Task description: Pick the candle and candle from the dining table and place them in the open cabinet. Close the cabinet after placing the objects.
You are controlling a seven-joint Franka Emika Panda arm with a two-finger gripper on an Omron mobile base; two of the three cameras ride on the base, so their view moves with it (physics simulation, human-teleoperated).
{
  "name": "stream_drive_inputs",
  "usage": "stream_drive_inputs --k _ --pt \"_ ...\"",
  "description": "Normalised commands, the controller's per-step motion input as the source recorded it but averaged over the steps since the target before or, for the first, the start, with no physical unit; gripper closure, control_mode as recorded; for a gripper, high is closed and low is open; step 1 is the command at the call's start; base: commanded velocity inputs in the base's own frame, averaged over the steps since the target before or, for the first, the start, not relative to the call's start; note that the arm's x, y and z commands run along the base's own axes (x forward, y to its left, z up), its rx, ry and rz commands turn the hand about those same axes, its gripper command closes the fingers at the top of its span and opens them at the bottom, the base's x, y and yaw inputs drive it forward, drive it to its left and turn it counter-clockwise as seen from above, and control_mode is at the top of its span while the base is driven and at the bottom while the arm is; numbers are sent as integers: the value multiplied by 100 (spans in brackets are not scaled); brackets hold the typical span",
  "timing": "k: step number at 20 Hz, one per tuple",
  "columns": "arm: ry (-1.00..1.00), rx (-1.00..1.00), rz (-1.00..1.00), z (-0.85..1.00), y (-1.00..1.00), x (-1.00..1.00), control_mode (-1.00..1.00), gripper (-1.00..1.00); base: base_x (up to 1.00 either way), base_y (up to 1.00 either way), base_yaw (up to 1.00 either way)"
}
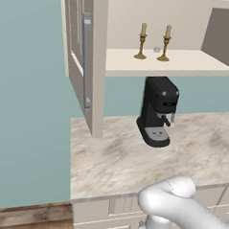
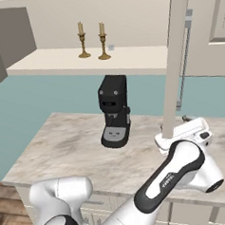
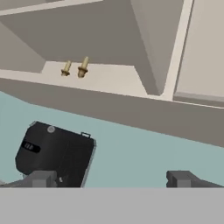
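Both candles point(image 3: 74, 68) shelved in the cabinet point(image 3: 109, 83) above the wide, empty claw point(image 3: 112, 178); doors left to shut.

The white arm point(image 2: 176, 176) bends upward at the elbow, its fingers point(image 3: 41, 178) spread wide apart and empty.

The left base view looks forward and down from behind the arm, which rises at lower right; the right base view has the arm across the bottom, reaching up to the right. Both share the marble surface point(image 1: 113, 159), the black coffee machine point(image 1: 157, 112) and the open cabinet point(image 1: 172, 62) with two candles point(image 1: 142, 40). The hand view looks up along the jaws, close under the shelf, machine at lower left.
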Motion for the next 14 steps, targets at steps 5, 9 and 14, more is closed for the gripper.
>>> stream_drive_inputs --k 5,9,14 --pt "-7 4 3 -39 -61 5 -100 -100 0 0 0" --pt "-14 5 5 -20 -57 2 -100 -100 0 0 0" --pt "-18 1 8 3 -42 5 -100 -100 0 0 0"
